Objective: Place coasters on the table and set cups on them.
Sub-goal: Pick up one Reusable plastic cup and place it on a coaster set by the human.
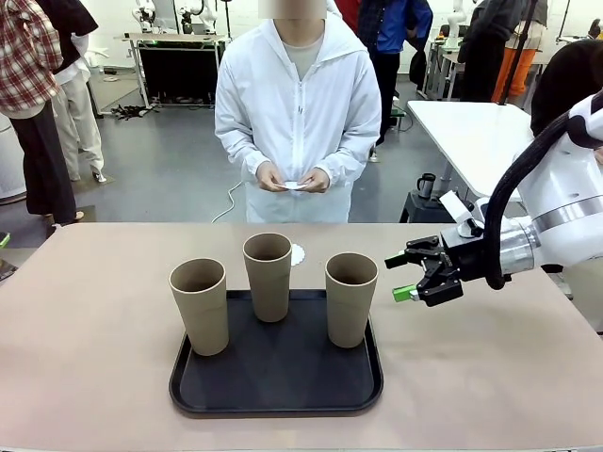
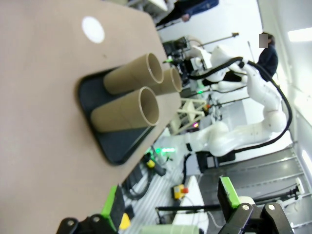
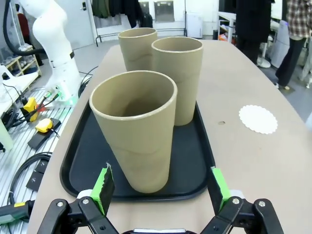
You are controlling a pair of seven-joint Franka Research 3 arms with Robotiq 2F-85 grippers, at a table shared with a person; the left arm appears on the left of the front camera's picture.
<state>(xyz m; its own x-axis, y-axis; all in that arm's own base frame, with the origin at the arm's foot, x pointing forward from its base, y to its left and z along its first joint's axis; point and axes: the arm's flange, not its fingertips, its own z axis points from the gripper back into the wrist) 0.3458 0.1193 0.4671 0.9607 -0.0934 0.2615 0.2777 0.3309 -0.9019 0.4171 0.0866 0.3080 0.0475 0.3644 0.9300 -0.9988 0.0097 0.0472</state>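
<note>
While my right gripper (image 1: 398,278) hangs spread beside the nearest cup (image 1: 350,299) on the tray (image 1: 273,395), I should straddle it mid-height, close squarely, lift straight, then carry it to the coaster (image 1: 298,254) behind the tray. My left gripper (image 2: 170,201) is spread too.

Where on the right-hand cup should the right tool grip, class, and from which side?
Best grip the right-hand cup across its mid wall, coming level from its right, where the open right tool faces it. It stands upright, handleless, widening to the rim; the other cups crowd its left.
</note>
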